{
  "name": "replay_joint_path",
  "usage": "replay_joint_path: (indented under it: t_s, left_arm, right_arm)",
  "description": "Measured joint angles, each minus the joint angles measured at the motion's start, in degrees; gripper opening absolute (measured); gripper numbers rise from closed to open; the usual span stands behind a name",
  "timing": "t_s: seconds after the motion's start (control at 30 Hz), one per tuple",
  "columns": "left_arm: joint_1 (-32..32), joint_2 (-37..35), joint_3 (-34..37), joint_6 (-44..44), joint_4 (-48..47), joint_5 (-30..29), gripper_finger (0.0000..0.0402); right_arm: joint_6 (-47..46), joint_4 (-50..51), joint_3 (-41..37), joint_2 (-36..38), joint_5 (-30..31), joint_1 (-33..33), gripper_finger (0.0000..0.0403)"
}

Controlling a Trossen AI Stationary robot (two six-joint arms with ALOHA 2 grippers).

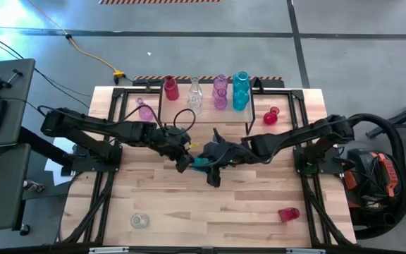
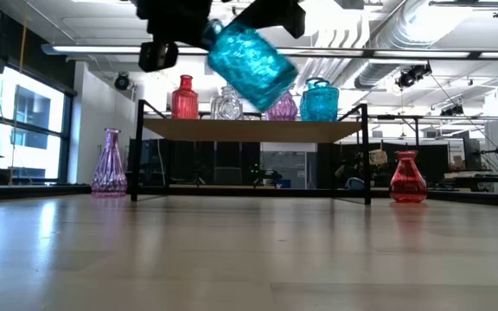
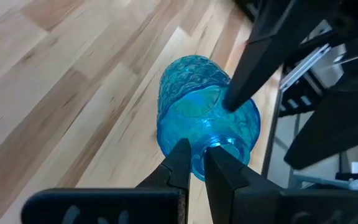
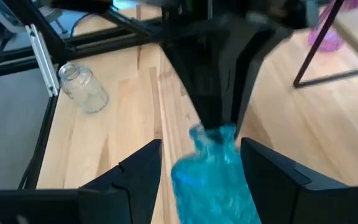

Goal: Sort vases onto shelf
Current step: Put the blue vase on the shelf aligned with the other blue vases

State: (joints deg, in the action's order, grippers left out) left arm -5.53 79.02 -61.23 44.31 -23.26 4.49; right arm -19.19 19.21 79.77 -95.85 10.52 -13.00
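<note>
The left gripper (image 3: 194, 163) is pinched tight on the rim of a teal vase (image 3: 204, 118), held tilted above mid-table, near side of the shelf (image 1: 206, 116). The right gripper (image 4: 201, 165) has its fingers spread beside the vase's body.

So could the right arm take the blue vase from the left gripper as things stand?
Probably yes: the left gripper pinches the blue vase by its rim, and the right gripper stands open close to its body.

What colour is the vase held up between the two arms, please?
Teal blue vase with a scale-like embossed pattern, clearest in the left wrist view.
</note>
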Motion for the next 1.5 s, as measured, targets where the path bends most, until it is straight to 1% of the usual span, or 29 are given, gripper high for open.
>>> replay_joint_path:
  t_s: [0.37,0.6,0.77,0.93,1.07,1.33,1.4,1.5]
  left_arm:
    - [-1.86,0.98,0.02,1.09,0.55,0.09,0.0014]
    - [-2.74,2.15,0.02,1.07,3.87,0.95,0.0014]
    - [-2.79,2.32,0.08,1.18,3.28,1.02,0.0014]
    - [-2.74,2.3,0.09,1.03,3.07,0.98,0.0014]
    - [-2.75,2.24,0.09,0.99,3.38,0.98,0.0014]
    - [-2.54,2.08,0.09,1.01,3.17,0.54,0.0015]
    - [-2.3,2.08,0.09,1.08,2.98,0.4,0.0015]
    - [-2.02,2.08,0.09,0.89,2.94,0.47,0.0015]
  right_arm:
    - [-0.07,-0.14,0.04,-2.49,0.55,-0.56,0.0201]
    - [1.31,0.19,0.11,-3.27,-0.01,-0.57,0.0201]
    - [1.48,-1.07,0.11,-5.08,-1.12,-0.96,0.0201]
    - [-0.01,-1.29,0.11,-5.36,0.0,-1.04,0.0199]
    - [0.21,-0.73,0.87,-5.4,0.25,-1.06,0.0174]
    - [0.36,0.24,1.81,-5.45,0.19,-0.95,0.0086]
    - [-0.08,0.34,1.81,-5.45,0.46,-0.95,0.0074]
    - [-0.98,0.42,1.81,-5.45,0.44,-0.91,0.0068]
